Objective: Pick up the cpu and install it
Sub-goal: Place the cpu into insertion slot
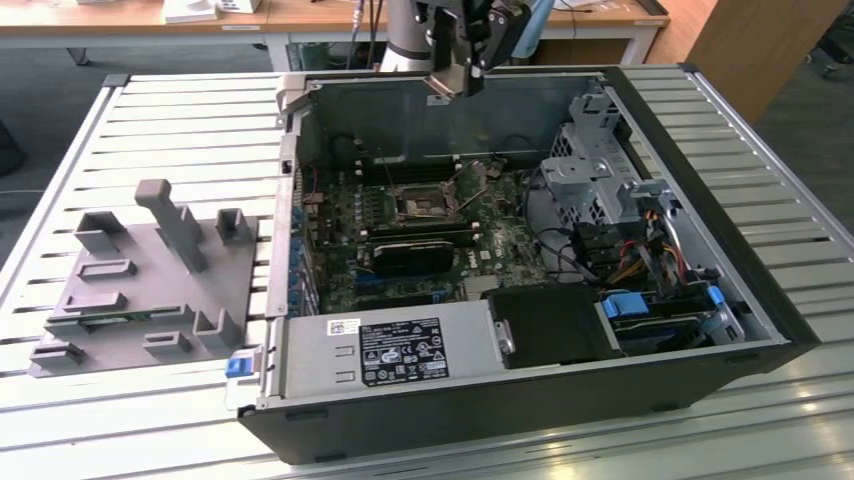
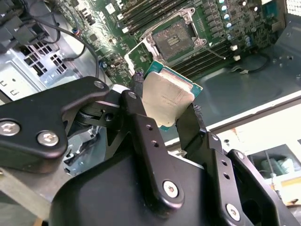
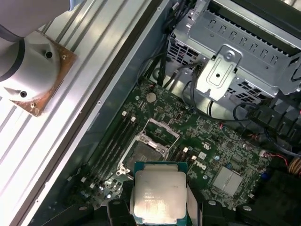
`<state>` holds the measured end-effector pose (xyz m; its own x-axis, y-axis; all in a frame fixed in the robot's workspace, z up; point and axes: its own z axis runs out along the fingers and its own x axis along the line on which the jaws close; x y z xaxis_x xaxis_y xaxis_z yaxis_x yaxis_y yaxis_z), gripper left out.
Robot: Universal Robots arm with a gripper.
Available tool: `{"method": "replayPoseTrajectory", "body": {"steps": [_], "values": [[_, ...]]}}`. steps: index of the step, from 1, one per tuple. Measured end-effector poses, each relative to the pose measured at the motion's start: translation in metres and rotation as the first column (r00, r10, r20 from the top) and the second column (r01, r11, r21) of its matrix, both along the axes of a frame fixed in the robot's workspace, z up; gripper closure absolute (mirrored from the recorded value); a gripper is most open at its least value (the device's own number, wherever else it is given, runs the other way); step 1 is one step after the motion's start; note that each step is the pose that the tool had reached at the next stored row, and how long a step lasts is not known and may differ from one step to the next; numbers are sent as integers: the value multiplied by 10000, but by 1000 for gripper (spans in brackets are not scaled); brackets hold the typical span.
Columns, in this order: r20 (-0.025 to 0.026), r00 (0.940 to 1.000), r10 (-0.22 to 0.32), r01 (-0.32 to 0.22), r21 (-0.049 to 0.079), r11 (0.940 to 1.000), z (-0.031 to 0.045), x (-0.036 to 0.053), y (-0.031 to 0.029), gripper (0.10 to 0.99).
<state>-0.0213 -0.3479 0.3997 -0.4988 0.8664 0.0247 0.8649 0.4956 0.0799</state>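
At the exterior view's top centre I am pinching the cpu (image 3: 160, 197) by two edges in my gripper (image 1: 458, 82), judging it needs squaring flat over the open socket (image 3: 146, 151).

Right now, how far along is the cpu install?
Pickup looks done: the pincer is shut on the cpu, gripping it by two opposite edges. In hand: the cpu hangs above the open computer case, over the motherboard. Left: the seating. The socket lies empty, and the cpu is not yet in it.
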Motion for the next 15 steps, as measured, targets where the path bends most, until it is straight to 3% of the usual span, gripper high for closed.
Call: {"method": "replayPoseTrajectory", "body": {"steps": [8,15], "values": [[0,9969,-781,781,0,9969,-3,0,0,553],[1,9897,-1432,1432,-6,9897,-5,0,0,553]]}}
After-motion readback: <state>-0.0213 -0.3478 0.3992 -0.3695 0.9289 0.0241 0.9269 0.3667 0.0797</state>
